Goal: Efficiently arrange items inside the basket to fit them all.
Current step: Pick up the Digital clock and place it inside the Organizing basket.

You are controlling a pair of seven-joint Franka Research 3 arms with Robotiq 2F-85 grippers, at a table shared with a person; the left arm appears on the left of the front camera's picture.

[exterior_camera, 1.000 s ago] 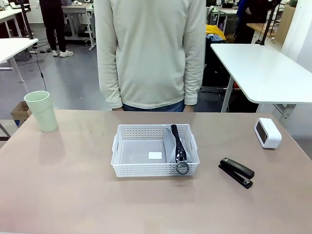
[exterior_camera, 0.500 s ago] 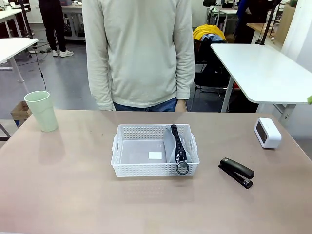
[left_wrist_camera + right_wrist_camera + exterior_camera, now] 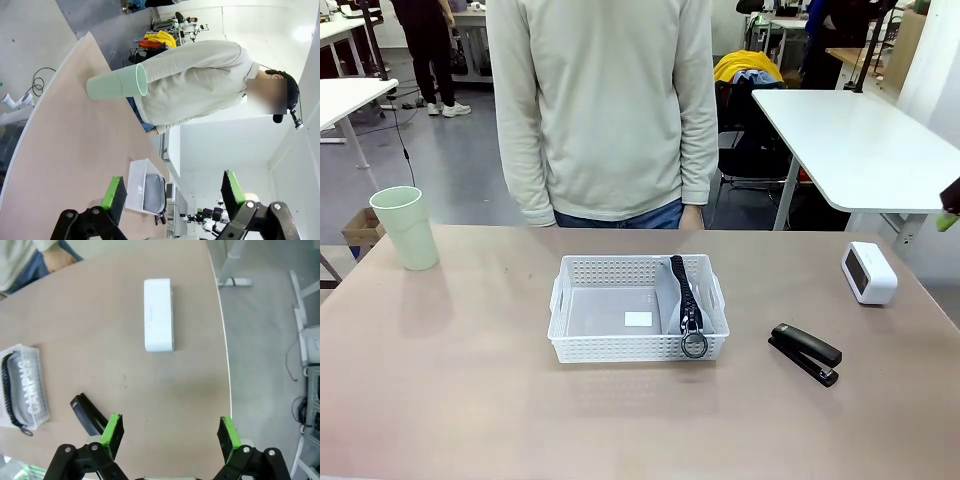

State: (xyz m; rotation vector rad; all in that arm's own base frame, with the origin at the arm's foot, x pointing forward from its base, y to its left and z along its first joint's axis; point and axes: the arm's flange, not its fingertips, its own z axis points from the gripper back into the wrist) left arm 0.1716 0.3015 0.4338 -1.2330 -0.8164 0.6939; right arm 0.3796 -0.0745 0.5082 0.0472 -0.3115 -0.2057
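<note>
Right end effector [image 3: 170, 425] is held high over the worktop [image 3: 190, 380], pointed down, jaws spread wide and empty. The small white box [image 3: 158, 315] lies ahead of its fingers and the black stapler [image 3: 87, 415] close by one green pad, so either is judged reachable next. Left end effector [image 3: 173, 190], rolled sideways, is likewise wide open and empty, with the pale green cup [image 3: 116, 83] well ahead. The grey zip pouch [image 3: 685, 300] is kept along one end wall of the shallow white perforated plastic basket [image 3: 620, 348], presumably leaving floor space for the rest.

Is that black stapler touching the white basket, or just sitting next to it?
Apart. The front view shows a strip of bare table between the black stapler and the right wall of the basket.
</note>
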